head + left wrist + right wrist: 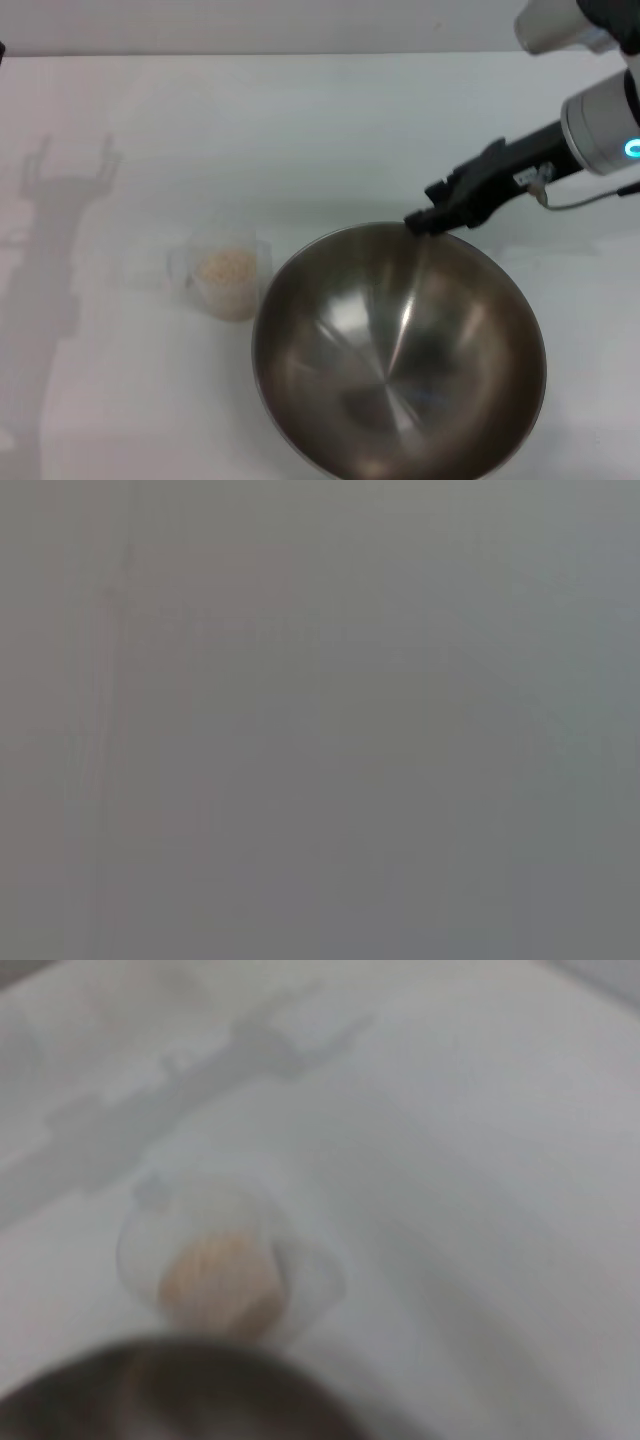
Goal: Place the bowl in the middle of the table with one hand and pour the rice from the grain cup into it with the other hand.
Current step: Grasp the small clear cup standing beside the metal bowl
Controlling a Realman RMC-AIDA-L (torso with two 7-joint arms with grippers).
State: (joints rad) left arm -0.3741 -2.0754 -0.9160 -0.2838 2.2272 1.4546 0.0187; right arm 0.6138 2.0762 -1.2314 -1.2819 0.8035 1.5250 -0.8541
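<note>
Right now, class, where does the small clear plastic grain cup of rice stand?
In the head view, the small clear plastic grain cup stands on the white table, left of centre, just beside the left rim of the large stainless-steel bowl.

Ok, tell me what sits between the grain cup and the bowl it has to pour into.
Nothing visible. The grain cup with its rice stands on the table right beside the bowl, on the robot's left. The right claw is at the bowl's far rim.
</note>
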